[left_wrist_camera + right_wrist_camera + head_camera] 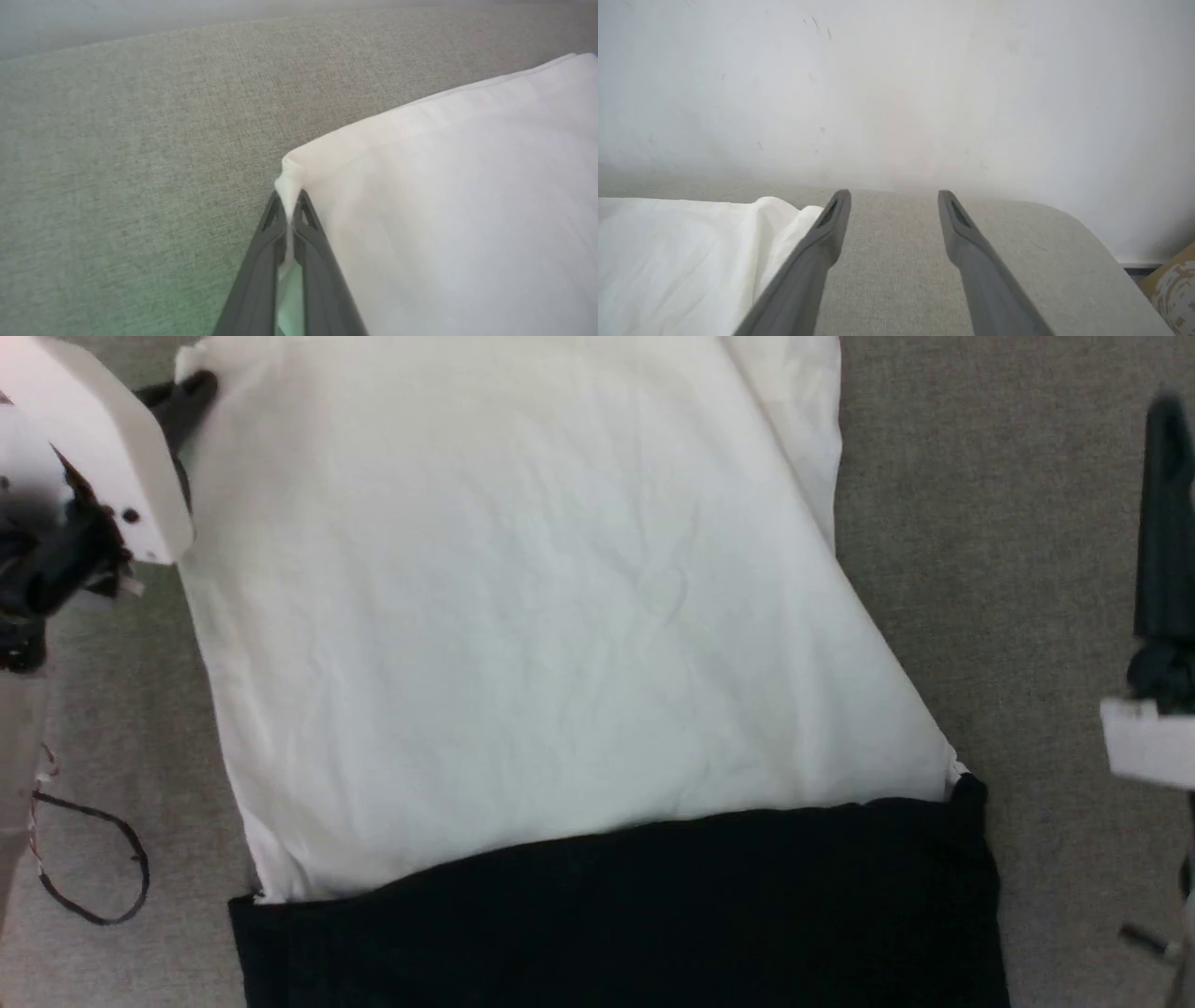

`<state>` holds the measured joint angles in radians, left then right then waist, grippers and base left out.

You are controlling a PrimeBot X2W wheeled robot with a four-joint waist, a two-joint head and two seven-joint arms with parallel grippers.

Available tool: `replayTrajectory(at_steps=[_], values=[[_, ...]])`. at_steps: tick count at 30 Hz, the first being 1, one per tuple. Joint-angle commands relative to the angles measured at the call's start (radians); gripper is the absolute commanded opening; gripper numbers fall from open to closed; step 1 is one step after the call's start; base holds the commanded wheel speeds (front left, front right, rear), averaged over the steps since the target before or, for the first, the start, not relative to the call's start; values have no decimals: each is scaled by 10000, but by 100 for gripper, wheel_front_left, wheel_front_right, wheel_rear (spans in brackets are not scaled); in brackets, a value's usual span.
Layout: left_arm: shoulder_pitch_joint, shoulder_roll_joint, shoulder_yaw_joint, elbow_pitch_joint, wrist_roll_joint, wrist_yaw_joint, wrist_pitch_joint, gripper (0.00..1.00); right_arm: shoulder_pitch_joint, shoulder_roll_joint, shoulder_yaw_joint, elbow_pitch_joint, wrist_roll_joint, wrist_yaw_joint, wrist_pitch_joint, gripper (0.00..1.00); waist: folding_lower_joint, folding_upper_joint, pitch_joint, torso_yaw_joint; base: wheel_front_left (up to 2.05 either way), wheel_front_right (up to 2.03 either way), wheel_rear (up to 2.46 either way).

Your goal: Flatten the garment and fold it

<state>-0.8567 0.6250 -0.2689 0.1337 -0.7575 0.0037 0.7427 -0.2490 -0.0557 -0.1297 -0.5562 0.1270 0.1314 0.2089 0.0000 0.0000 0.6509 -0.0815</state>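
So the garment is lying spread out on a gray fabric surface, and it takes up most of it. The big white panel is pretty flat with just some light wrinkles. The black section runs across the near side, with the seam between them slanting a bit.

The left gripper is at the far left corner of the white panel. In the left wrist view its jaws are pinched together on that corner, with cloth squeezed between the fingers.

The right gripper sits off to the right of the garment over bare gray fabric, not touching it. In the right wrist view its jaws are spread wide with nothing in them, a white wall is ahead and the white cloth edge is off to one side.

There's also a thin dark cable loop on the surface near the left edge.
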Motion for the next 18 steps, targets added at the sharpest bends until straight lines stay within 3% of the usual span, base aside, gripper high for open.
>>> replayTrajectory(at_steps=[1, 5, 10, 18], values=[[303, -120, -69, 62, -18, -89, -177, 0, -958, -337, 356, -305, -338, -7, 426, 100, 0, 0, -347, 317, 0, 0, 0], [324, -377, -74, -27, -62, -123, -553, 0, -3224, -897, 1220, -117, -127, -7, 1798, 100, 0, 0, -523, 658, 0, 0, 0], [206, -680, -208, -137, -74, -106, -708, 0, -5377, -866, 1453, 1790, 255, -7, 3982, 100, 0, 0, -381, 1017, 0, 0, 0], [50, -1049, -394, -194, -71, -83, -907, 0, -6335, -1177, 1436, 4798, 87, -7, 6418, 100, 0, 0, 60, 1428, 0, 0, 0]])
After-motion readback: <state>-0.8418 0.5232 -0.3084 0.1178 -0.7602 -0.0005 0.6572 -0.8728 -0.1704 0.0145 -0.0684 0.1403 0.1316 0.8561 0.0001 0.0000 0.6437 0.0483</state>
